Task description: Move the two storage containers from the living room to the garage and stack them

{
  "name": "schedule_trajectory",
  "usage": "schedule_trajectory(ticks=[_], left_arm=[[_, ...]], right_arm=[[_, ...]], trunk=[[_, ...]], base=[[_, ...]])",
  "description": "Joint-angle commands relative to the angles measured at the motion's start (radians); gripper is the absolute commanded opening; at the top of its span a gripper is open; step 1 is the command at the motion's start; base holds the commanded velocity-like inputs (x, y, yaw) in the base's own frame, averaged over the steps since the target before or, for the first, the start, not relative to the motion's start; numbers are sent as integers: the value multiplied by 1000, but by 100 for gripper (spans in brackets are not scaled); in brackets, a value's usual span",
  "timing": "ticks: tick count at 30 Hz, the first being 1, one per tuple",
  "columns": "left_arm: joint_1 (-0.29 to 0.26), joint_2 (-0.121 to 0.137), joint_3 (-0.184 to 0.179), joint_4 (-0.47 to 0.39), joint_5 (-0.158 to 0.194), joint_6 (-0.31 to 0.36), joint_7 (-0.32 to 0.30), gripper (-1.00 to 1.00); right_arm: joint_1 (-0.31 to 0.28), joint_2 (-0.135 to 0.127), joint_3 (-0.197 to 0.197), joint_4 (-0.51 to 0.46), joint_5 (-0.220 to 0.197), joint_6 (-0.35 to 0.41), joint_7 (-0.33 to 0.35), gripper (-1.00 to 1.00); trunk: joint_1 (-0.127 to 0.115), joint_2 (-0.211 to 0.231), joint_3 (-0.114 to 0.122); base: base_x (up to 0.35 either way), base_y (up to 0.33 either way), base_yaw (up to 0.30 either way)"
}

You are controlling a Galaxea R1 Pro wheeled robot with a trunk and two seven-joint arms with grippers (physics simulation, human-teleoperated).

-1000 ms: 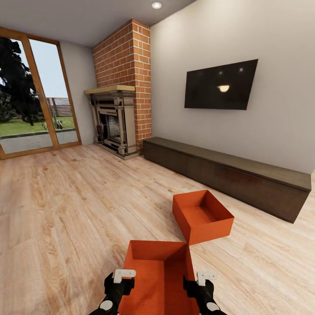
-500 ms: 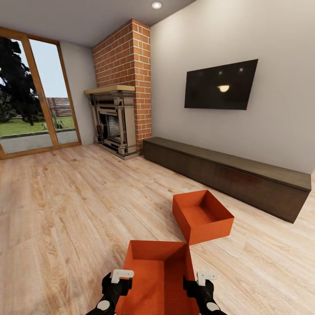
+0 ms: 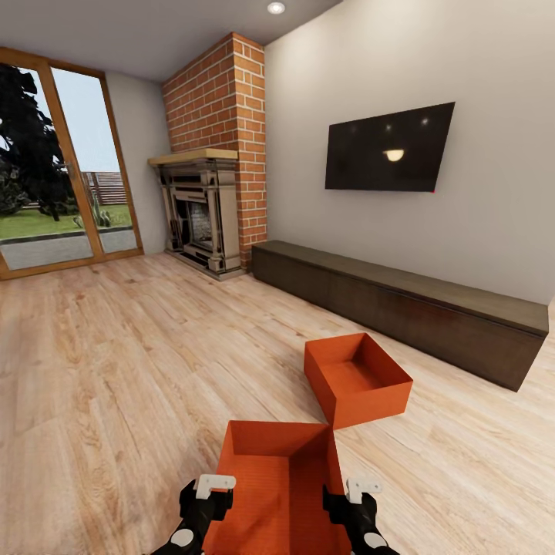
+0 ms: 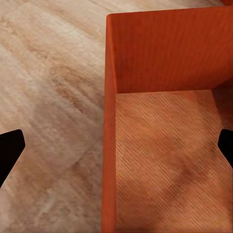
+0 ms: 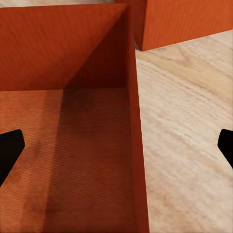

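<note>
Two orange-red storage containers stand on the light wood floor of the living room. The near one (image 3: pixel 281 474) lies just in front of me, and the far one (image 3: pixel 356 379) sits touching its far right corner. My left gripper (image 3: pixel 208 502) hangs open above the near container's left wall (image 4: pixel 110 145), one fingertip (image 4: pixel 9 150) outside the box and the other inside it. On the other side my right gripper (image 3: pixel 354 502) is open too, astride the right wall (image 5: pixel 135 145). The far container's side (image 5: pixel 184 19) shows beyond that wall. Neither gripper holds anything.
A long dark low cabinet (image 3: pixel 401 308) runs along the right wall under a black TV (image 3: pixel 389 149). The brick fireplace (image 3: pixel 202 216) stands in the far corner, with glass doors (image 3: pixel 58 169) at the left. Wood floor (image 3: pixel 116 370) stretches wide on the left.
My left gripper has shifted slightly outward to the left over the near container's wall. The right gripper and both containers have not moved.
</note>
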Motion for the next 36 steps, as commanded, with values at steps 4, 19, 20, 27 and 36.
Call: schedule_trajectory(ticks=[4, 19, 20, 27, 36], left_arm=[[-1, 0, -7, 1, 12, -5, 6, 100], [-1, 0, -7, 1, 13, -5, 6, 100], [-1, 0, -7, 1, 13, -5, 7, 100], [-1, 0, -6, 1, 13, -5, 9, 100], [-1, 0, -6, 1, 13, -5, 12, 100]], right_arm=[[-1, 0, 8, 1, -10, -4, -3, 100], [-2, -14, 8, 2, 12, 6, -1, 100], [-2, -15, 9, 2, 32, 8, -1, 100], [-2, -17, 7, 1, 142, 19, -3, 100], [-2, -15, 6, 1, 164, 20, -4, 100]], trunk=[[0, 0, -1], [0, 0, -1], [0, 0, -1], [0, 0, -1], [0, 0, -1]], base=[[0, 0, 0], [0, 0, 0], [0, 0, 0], [0, 0, 0], [0, 0, 0]])
